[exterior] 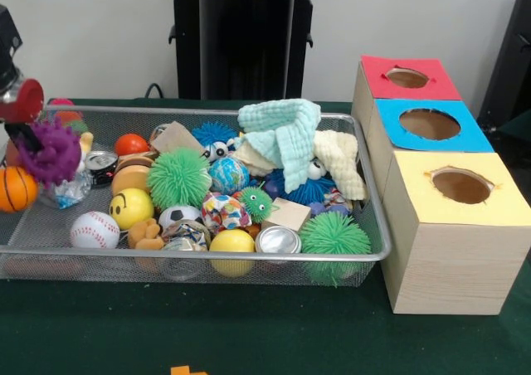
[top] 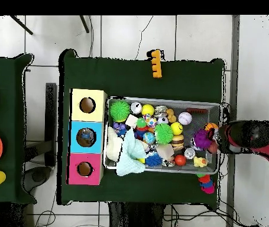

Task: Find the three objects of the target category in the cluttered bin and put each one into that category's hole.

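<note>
My gripper (exterior: 35,143) hangs over the left end of the wire mesh bin (exterior: 191,255), shut on a purple spiky ball (exterior: 56,153). In the overhead view the gripper (top: 212,140) and the purple ball (top: 201,139) are at the bin's right end. Other spiky balls lie in the bin: a large green one (exterior: 178,177), another green one (exterior: 333,236) at the front right, and a blue one (exterior: 214,132). Beside the bin stand three boxes, each with a hole on top: red (exterior: 407,78), blue (exterior: 429,124) and yellow (exterior: 461,186).
The bin also holds a baseball (exterior: 94,230), a smiley ball (exterior: 131,207), a basketball (exterior: 17,188), a tin can (exterior: 278,241), a wooden block (exterior: 288,213) and a mint cloth (exterior: 282,130). An orange piece (top: 155,63) lies on the table outside the bin.
</note>
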`<act>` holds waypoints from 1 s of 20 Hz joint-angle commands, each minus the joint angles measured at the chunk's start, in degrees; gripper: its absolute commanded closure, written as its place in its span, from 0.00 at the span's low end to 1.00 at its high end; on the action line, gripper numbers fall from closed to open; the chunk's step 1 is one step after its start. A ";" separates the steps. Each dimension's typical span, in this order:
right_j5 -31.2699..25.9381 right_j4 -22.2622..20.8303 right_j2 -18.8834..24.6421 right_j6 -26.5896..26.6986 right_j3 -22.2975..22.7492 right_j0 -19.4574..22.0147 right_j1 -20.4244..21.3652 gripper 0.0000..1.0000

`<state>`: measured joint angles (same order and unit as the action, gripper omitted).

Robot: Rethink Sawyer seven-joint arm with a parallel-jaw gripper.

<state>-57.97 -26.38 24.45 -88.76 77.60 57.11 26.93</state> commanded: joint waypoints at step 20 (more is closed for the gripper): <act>0.87 -0.51 -0.81 5.57 14.66 0.72 12.99 1.00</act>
<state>-58.77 -25.98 23.85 -88.76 86.97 55.49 40.94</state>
